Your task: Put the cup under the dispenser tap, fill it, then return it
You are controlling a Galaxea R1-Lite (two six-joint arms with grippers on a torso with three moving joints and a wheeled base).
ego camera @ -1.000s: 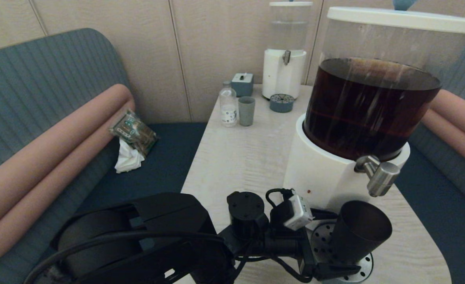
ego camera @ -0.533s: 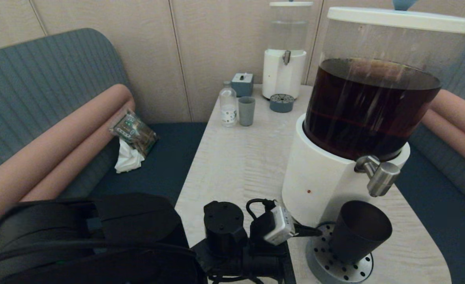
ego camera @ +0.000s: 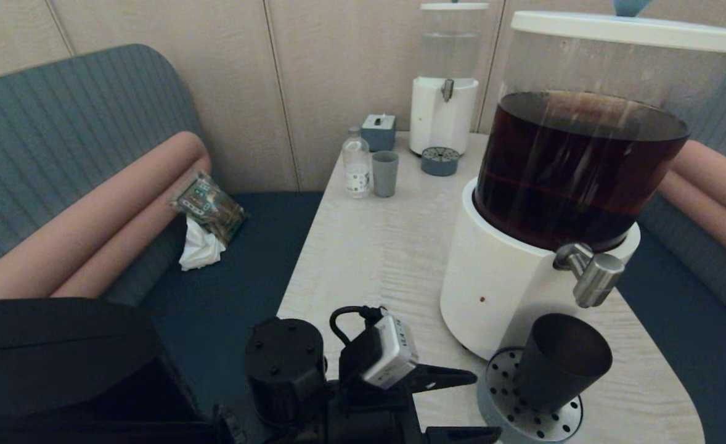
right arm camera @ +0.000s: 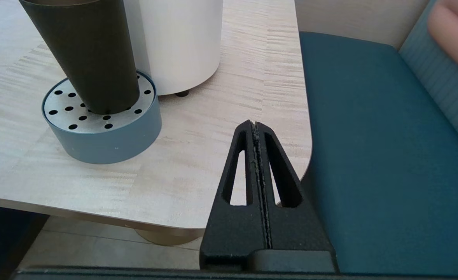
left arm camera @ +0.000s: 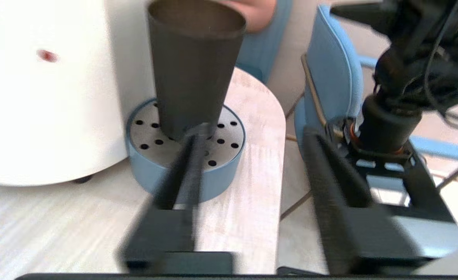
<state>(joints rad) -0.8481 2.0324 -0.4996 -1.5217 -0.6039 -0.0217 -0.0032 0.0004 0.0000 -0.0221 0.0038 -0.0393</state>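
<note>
The black cup (ego camera: pixel 560 361) stands upright on the round perforated drip tray (ego camera: pixel 511 413), directly below the steel dispenser tap (ego camera: pixel 591 274) of the big dispenser (ego camera: pixel 511 277) with dark brown liquid. My left gripper (ego camera: pixel 488 402) is open just left of the tray, clear of the cup, with nothing between its fingers. From the left wrist, the cup (left arm camera: pixel 194 70) on the tray (left arm camera: pixel 182 171) is beyond the open gripper (left arm camera: pixel 254 134). My right gripper (right arm camera: pixel 254 125) is shut and empty near the table's front right corner, with the cup (right arm camera: pixel 85 54) off to its side.
At the table's far end stand a smaller dispenser with clear liquid (ego camera: pixel 446 92), its drip tray (ego camera: pixel 440 161), a grey-blue cup (ego camera: pixel 385 173), a small bottle (ego camera: pixel 356 163) and a grey box (ego camera: pixel 378 131). A packet (ego camera: pixel 209 206) lies on the left bench. The table's rounded corner (ego camera: pixel 677 394) is beside the tray.
My left gripper has let go of the cup and drawn back to the left, away from the tray. The cup stays standing under the tap.
</note>
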